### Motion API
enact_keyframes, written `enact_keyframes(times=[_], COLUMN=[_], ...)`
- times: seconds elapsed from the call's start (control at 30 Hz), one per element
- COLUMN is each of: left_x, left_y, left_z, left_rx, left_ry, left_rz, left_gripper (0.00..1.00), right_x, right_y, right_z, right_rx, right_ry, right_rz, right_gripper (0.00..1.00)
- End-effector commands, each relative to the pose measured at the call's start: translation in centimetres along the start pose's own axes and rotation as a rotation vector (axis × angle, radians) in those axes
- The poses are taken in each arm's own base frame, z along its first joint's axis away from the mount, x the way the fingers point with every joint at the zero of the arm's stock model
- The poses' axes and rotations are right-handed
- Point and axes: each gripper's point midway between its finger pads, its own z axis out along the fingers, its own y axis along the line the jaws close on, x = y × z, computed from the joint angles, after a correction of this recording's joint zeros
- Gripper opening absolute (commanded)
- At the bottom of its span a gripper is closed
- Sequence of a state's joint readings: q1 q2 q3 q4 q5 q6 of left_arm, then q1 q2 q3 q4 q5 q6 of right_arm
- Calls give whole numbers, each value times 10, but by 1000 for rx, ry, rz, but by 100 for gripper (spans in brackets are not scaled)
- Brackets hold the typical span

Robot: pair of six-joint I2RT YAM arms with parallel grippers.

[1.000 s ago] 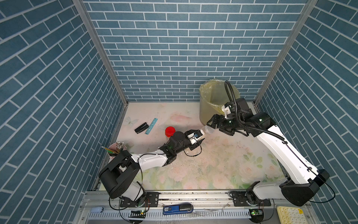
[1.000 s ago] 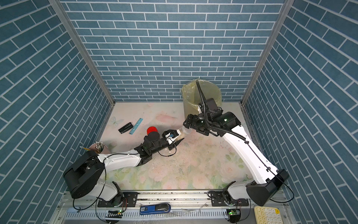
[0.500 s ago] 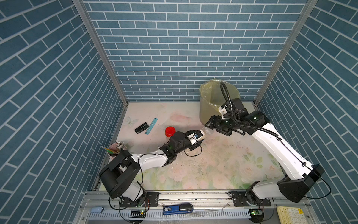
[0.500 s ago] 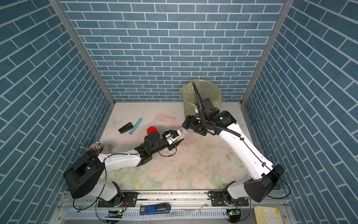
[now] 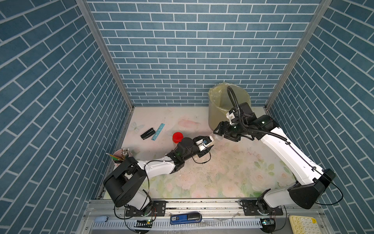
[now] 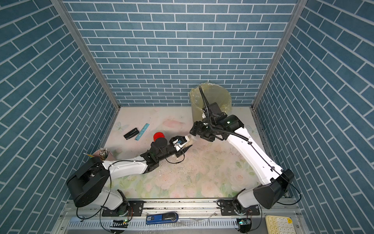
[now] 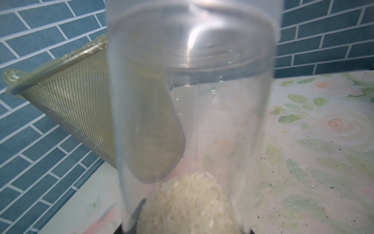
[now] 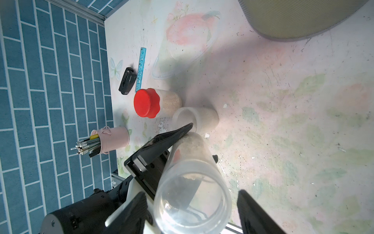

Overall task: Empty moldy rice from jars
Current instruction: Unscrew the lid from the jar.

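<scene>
Clamped black fingers [image 8: 172,134] of the left gripper [image 5: 209,140] hold the clear cylindrical plastic jar [image 8: 192,168] by its body, tilted off the table with its clear-lidded end towards the right arm. The moldy rice [image 7: 192,202], a pale clumpy heap, sits at the gripped end of that jar. Both top views give me only a sliver of the jar between the two wrists, and the left wrist view is blurred by its wall. The right gripper [image 8: 190,210] straddles the lid end, jaws apart. One finger [image 8: 255,214] shows a thin gap to the rim, while contact on the opposite side I cannot tell.

Beyond it, on the floral tabletop [image 8: 293,91], a red-capped jar of rice [image 8: 146,103] stands just beside a second clear-lidded jar [image 8: 194,119]. The left arm hides this second one in both top views. Further off are a pink pencil cup [image 8: 113,137], a black stapler [image 8: 127,84] and a blue ruler [image 8: 140,68]. The mesh bin lined with a yellow-green bag [image 5: 214,115] stands at the back, partly hidden by the right wrist. White crumbs [image 8: 206,135] dot the table.
</scene>
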State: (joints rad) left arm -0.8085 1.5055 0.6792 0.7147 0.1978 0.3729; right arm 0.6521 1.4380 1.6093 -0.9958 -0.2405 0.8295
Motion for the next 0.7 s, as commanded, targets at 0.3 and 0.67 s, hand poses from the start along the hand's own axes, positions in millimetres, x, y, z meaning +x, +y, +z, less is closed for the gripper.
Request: enact_keyframes(times=[0.3, 0.67], left_x=[-11, -12], left_y=[6, 6], left_z=[2, 1], left_rx=[-25, -27], left_ry=[-31, -31], left_rz=[6, 9], left_gripper=[24, 24], right_x=[11, 16], right_y=[0, -3], right_z=[5, 8], right_rx=[1, -3], right_ry=[50, 55], right_rz=[-42, -51], right_gripper=[67, 60])
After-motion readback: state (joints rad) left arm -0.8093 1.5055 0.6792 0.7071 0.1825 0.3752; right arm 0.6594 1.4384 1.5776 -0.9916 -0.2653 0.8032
